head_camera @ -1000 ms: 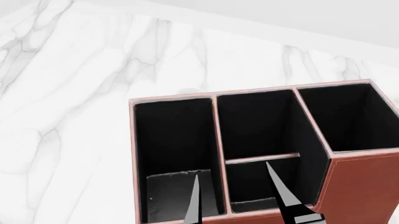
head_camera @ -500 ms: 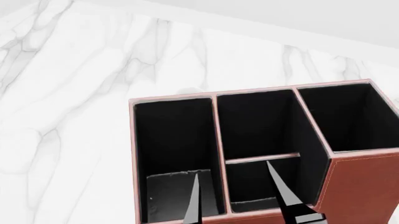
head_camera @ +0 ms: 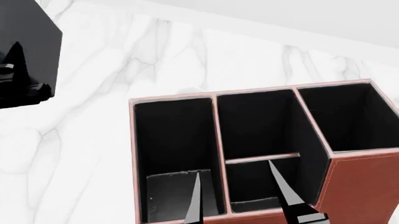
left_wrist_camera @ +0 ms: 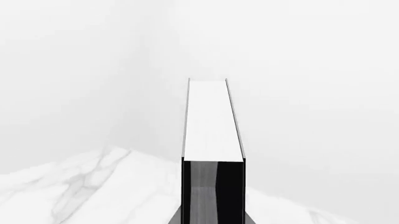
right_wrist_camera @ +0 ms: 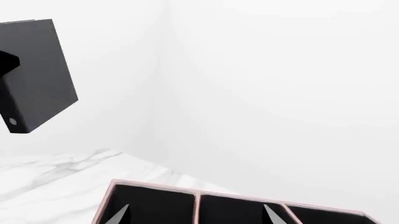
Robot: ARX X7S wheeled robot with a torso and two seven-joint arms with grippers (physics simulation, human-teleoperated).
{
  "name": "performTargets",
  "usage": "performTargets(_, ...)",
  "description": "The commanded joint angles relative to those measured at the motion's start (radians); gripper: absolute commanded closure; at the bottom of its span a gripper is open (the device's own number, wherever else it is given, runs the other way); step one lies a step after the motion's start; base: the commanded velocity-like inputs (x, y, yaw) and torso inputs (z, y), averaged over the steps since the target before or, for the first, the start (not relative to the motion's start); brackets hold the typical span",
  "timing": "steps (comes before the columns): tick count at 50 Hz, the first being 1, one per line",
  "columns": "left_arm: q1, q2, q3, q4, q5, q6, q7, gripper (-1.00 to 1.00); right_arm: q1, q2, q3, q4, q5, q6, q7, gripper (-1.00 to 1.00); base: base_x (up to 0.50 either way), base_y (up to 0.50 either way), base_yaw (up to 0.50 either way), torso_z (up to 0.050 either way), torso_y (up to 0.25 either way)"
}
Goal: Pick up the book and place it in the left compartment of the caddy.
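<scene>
From the left wrist the book stood straight ahead of that camera, white page edges up the middle of the view and black covers either side, pinched at its near end by the left gripper, whose jaws were mostly below the picture; only dark slivers showed beside the book. Behind it lay the marble tabletop, with nothing close. Over to the head view: the book hung high over the table's left side, well clear of the surface, with the left gripper clamped on its lower part, dark fingers showing against the cover. The caddy sat toward the table's right, and its left compartment lay off to the book's right and below it, long axis running away from the robot. So the left arm carried the load, though the right was the nearer one; the carry looked to be rightward, then down. The right gripper hovered just above the caddy's near rim, fingers spread wide and empty, one tip over the left compartment, the likeliest obstruction. From the right wrist the book hung high off to one side, round mark low on the spine, apart from the caddy beneath this gripper's parted fingertips.
</scene>
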Motion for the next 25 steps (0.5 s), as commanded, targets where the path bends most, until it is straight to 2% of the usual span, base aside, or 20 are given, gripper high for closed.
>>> performTargets(1, -0.078, 0.052, 0.072, 0.034, -0.006, -0.023, -0.007, 1.0, 0.002, 0.002, -0.003, 0.001, 0.002, 0.0, 0.003, -1.0, 0.0, 0.0, 0.0, 0.0, 0.0)
performTargets(15, -0.097, 0.114, 0.159, 0.057, -0.009, -0.035, -0.015, 1.0, 0.004, 0.005, -0.006, 0.001, 0.002, -0.002, 0.006, -1.0, 0.0, 0.0, 0.0, 0.0, 0.001)
performTargets(25, -0.063, 0.164, 0.221, 0.057, 0.02, -0.002, -0.029, 1.0, 0.006, 0.008, -0.004, -0.009, 0.005, 0.006, 0.01, -1.0, 0.0, 0.0, 0.0, 0.0, 0.001)
